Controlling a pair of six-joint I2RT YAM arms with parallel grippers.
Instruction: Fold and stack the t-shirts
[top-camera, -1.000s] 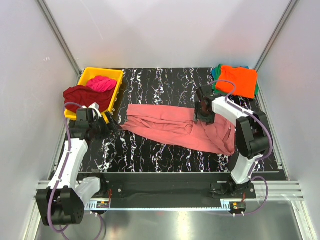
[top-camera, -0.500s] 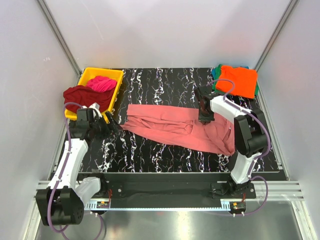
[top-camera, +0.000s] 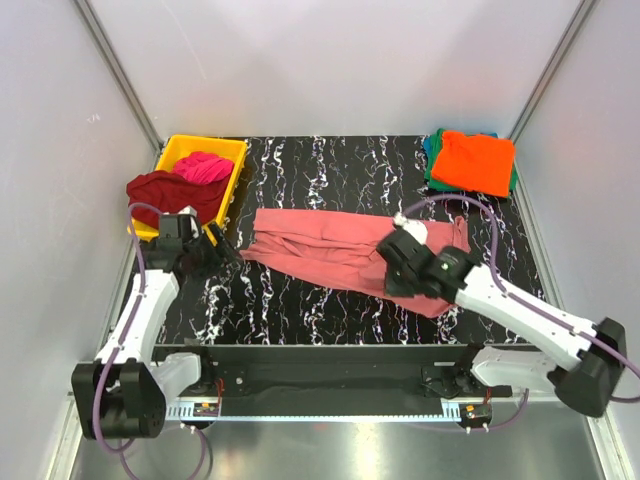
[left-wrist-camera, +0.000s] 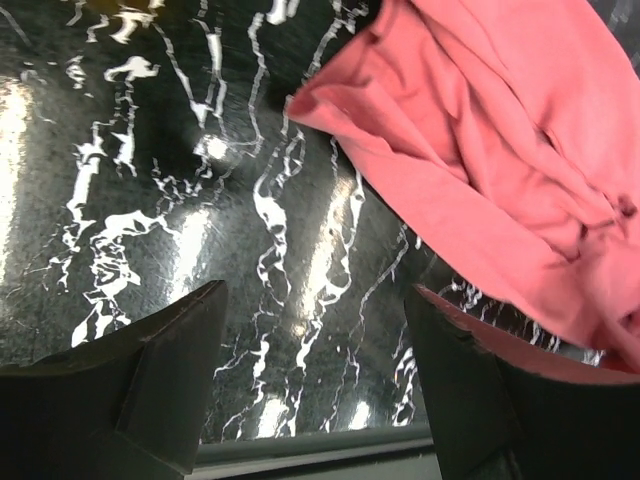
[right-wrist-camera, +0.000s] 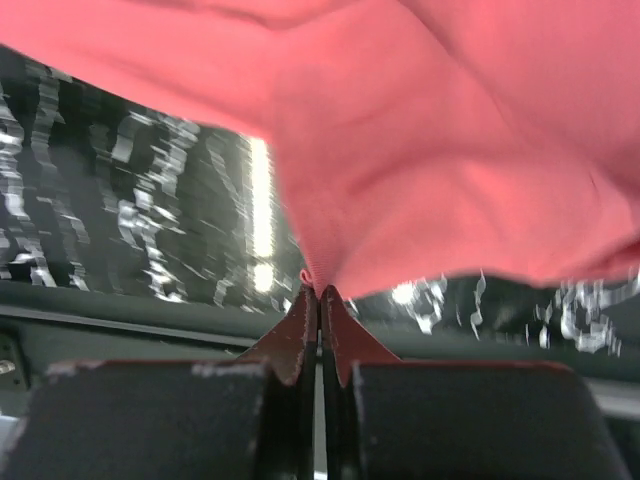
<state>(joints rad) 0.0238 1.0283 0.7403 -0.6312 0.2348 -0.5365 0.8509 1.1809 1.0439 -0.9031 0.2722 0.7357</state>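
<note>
A coral t-shirt (top-camera: 320, 250) lies crumpled across the middle of the black marble table (top-camera: 300, 170). My right gripper (top-camera: 402, 268) is shut on a pinch of its fabric over the shirt's right part. In the right wrist view the cloth (right-wrist-camera: 430, 150) fans out from the closed tips (right-wrist-camera: 320, 292). My left gripper (top-camera: 225, 250) stands open just left of the shirt's left end. In the left wrist view that gripper (left-wrist-camera: 315, 300) has only bare table between its fingers, and the shirt (left-wrist-camera: 480, 150) lies ahead to the right.
A folded orange shirt (top-camera: 475, 160) lies on a green one at the back right corner. A yellow bin (top-camera: 180, 150) at the back left holds a magenta shirt (top-camera: 203, 166) and a dark red shirt (top-camera: 165, 190) that hangs over its rim.
My right gripper has shut on the coral shirt and swung from the back right toward the near middle, dragging the shirt's right part along. The left gripper has narrowed slightly.
</note>
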